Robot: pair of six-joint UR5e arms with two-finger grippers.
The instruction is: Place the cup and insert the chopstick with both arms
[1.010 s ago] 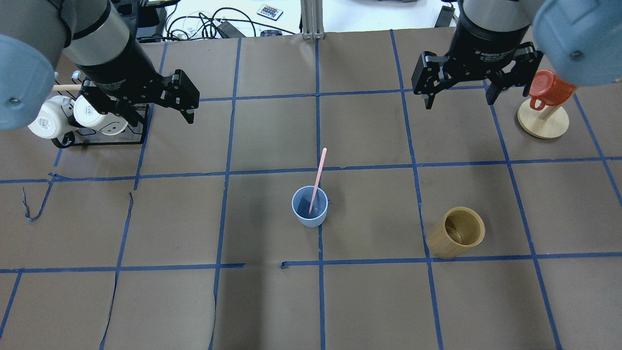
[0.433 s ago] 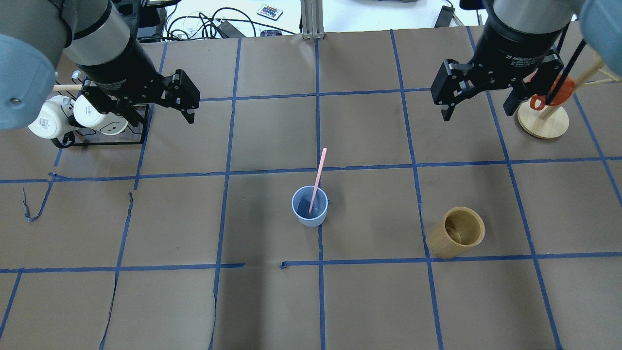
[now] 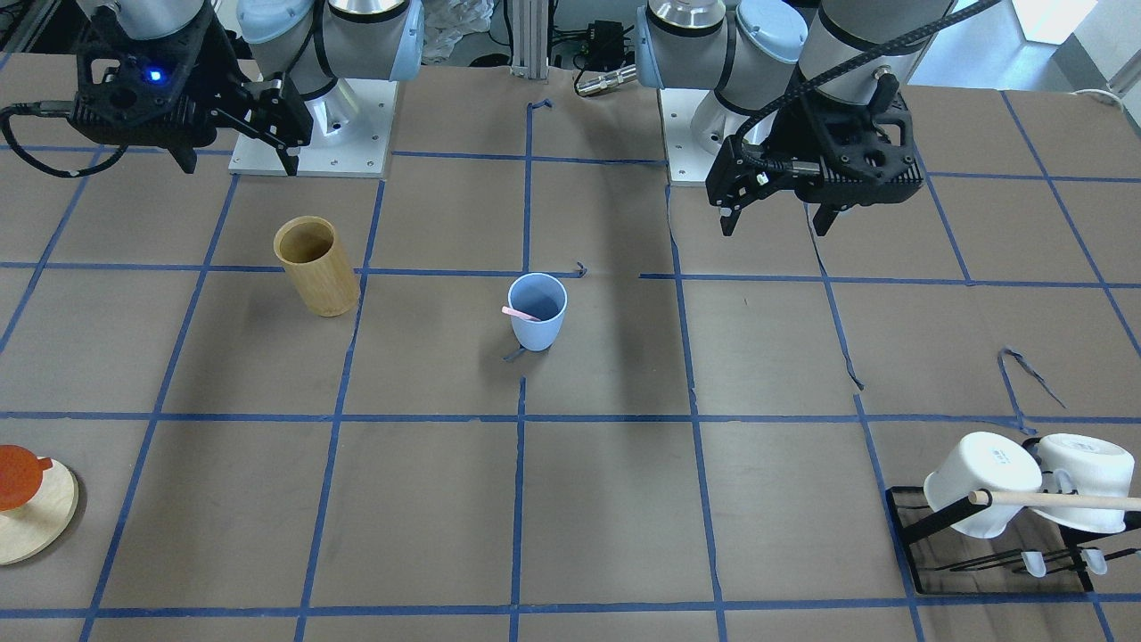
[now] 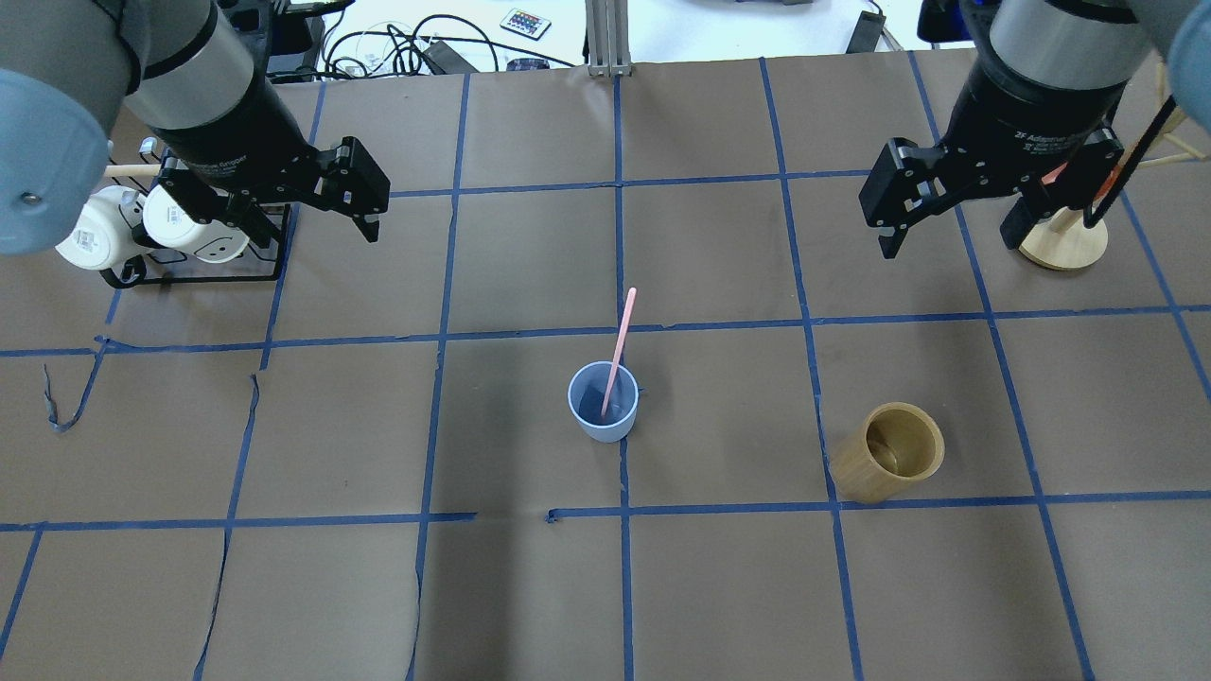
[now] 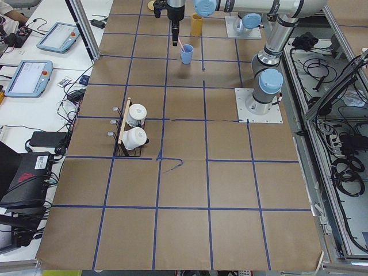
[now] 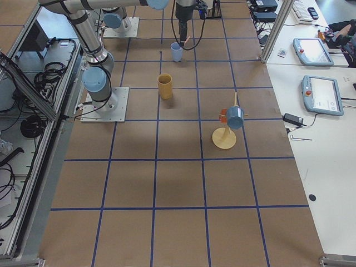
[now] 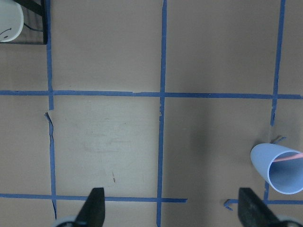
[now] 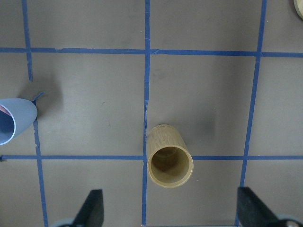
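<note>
bare table [image 4: 530,255] round blue cup [image 4: 603,416], chopstick [image 4: 620,348] jutting up, bamboo cup [image 4: 885,459] apart

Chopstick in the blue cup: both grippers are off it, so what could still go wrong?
1. The chopstick leans on the rim of the cup with much of its length sticking out. A knock to either could tip the cup or flip the stick out.
2. The right gripper, open, hangs close beside the mug stand in the overhead view. A careless swing might clip it.
</note>
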